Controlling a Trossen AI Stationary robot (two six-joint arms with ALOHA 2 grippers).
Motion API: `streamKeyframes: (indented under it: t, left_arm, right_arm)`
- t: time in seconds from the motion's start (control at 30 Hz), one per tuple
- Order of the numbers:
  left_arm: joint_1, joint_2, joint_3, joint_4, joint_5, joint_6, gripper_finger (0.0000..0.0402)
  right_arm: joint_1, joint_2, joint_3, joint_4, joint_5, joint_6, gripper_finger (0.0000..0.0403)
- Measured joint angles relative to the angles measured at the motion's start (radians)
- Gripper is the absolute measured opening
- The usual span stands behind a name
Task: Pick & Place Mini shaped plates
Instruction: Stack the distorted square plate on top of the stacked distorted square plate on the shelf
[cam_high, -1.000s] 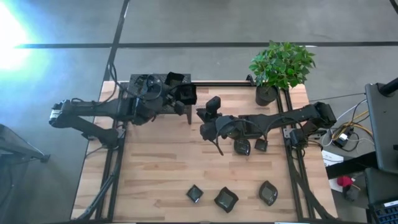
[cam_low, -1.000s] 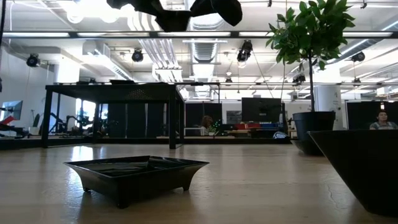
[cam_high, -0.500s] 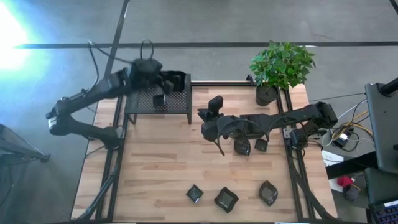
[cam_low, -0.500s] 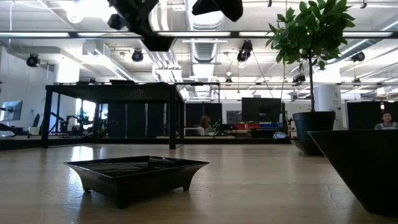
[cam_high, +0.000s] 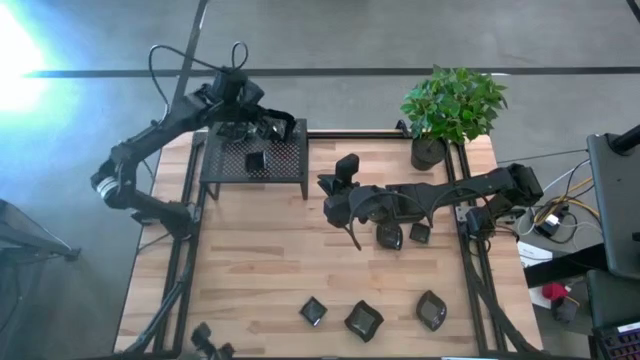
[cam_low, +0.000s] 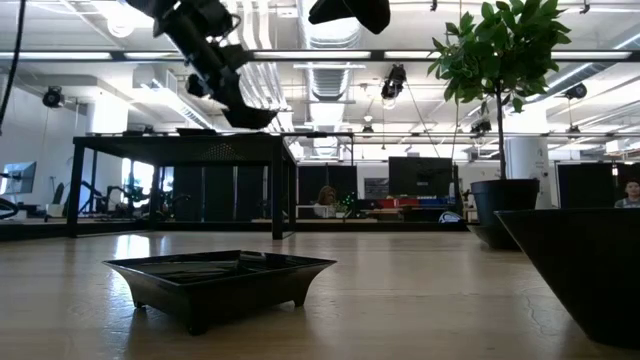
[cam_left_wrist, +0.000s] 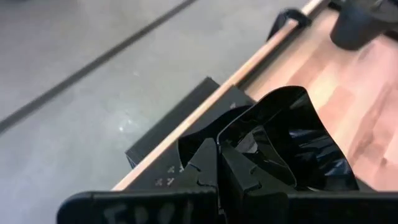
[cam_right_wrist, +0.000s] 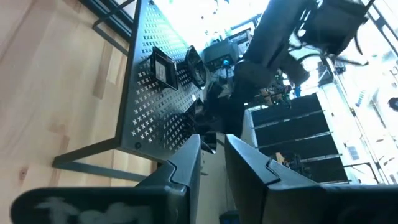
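A small black plate (cam_left_wrist: 292, 143) was pinched by the left gripper (cam_high: 272, 126) above the stand (cam_high: 255, 160); the right gripper (cam_high: 340, 187) was held slightly spread, empty, over the worktop (cam_high: 250, 270).

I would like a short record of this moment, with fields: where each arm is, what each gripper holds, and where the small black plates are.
left gripper: above the back right of the black perforated metal stand, jaws shut on a glossy black mini shaped plate
right gripper: above the table's middle, beside the stand, nothing between the jaws
plates on stand: two small black plates, one square and one rounder
plates under right arm: two
plates near front edge: three
other: green potted plant at the back right corner
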Motion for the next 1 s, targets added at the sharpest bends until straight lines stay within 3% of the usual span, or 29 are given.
streamKeyframes:
  t: [0.73, 1.0]
  left_arm:
    - [0.001, 0.100, 0.041, 0.001, 0.016, 0.001, 0.0003]
    - [0.001, 0.097, 0.041, -0.019, 0.015, -0.026, 0.0063]
  right_arm:
    - [0.000, 0.000, -0.001, 0.000, 0.000, 0.021, 0.0068]
    - [0.000, 0.000, -0.001, 0.001, 0.000, 0.016, 0.0068]
